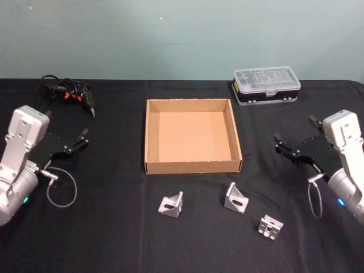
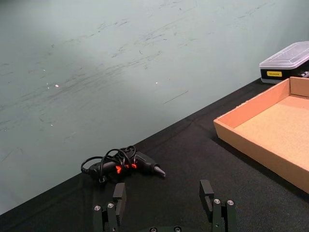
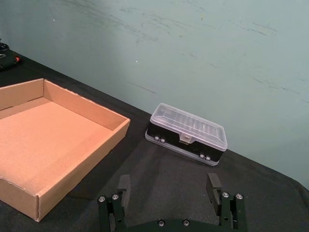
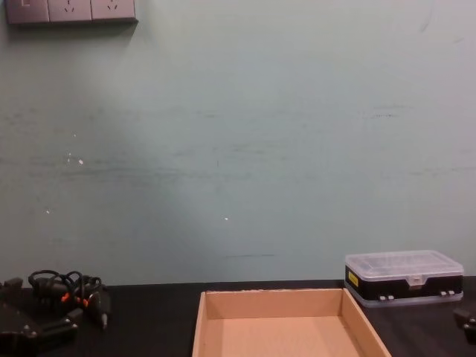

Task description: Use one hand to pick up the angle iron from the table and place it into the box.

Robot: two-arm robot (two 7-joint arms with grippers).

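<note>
We hold our left gripper [image 1: 78, 141] and right gripper [image 1: 294, 131] out at the sides of the desk [image 1: 114, 239], fingers spread wide and empty, leaving the middle free for a reach. Three small silvery brackets lie just before the empty box [image 1: 193, 166]: left angle iron [image 1: 171, 204], middle angle iron [image 1: 235, 198], and a blockier right angle iron [image 1: 270, 226].

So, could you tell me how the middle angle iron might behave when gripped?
The middle angle iron looks like silvery metal, so it is probably rigid and dense for its size. Its smooth faces might slip in a grip. Standing on a flat face on the table, it would likely slide, not roll.
</note>
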